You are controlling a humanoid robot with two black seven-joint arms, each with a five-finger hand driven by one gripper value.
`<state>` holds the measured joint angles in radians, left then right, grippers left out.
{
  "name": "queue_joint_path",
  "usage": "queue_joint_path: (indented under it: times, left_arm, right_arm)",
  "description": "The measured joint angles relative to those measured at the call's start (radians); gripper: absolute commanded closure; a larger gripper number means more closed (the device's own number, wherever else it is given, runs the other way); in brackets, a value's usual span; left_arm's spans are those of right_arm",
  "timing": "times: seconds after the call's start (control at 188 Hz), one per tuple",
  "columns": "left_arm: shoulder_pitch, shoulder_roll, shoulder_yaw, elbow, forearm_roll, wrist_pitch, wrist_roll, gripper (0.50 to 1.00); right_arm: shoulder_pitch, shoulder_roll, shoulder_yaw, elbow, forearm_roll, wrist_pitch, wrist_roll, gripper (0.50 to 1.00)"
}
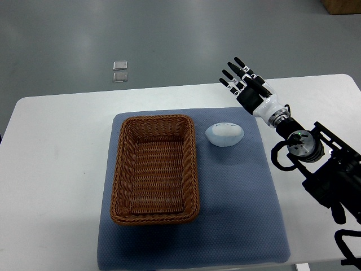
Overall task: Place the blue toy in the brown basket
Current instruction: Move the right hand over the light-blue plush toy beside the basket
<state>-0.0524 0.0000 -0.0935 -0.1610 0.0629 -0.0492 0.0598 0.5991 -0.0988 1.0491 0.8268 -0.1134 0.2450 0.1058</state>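
White table point(56, 169) under blue mat point(237, 214). Pale blue toy point(224, 134) lies on mat, just right of empty brown wicker basket point(155, 168), long axis left-right. Right hand point(243, 82), fingers extended, holding nothing, sits beyond toy to upper right; left arm unseen. Reach goes down-left.

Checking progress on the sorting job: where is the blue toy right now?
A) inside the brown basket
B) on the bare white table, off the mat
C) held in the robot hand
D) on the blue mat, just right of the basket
D: the blue toy lies on the blue mat beside the right rim of the brown basket, while the right robot hand hovers apart from it, fingers spread and empty.
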Motion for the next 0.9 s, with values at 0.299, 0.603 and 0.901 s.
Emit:
queue_joint_path:
  times: [0.299,0.603,0.901]
  left_arm:
    - [0.0,0.0,-0.009,0.001,0.0,-0.008,0.0,0.5]
    - [0.0,0.0,-0.012,0.004,-0.002,-0.008,0.0,0.5]
    - [0.0,0.0,-0.012,0.002,-0.002,-0.008,0.0,0.5]
  right_arm:
    - [0.008,-0.006,-0.005,0.002,-0.007,0.004,-0.007,0.589]
    - [0.142,-0.123,-0.167,0.006,-0.339,0.019,-0.094,0.591]
    - [0.505,-0.337,-0.586,0.137,-0.803,0.242,-0.199,0.589]
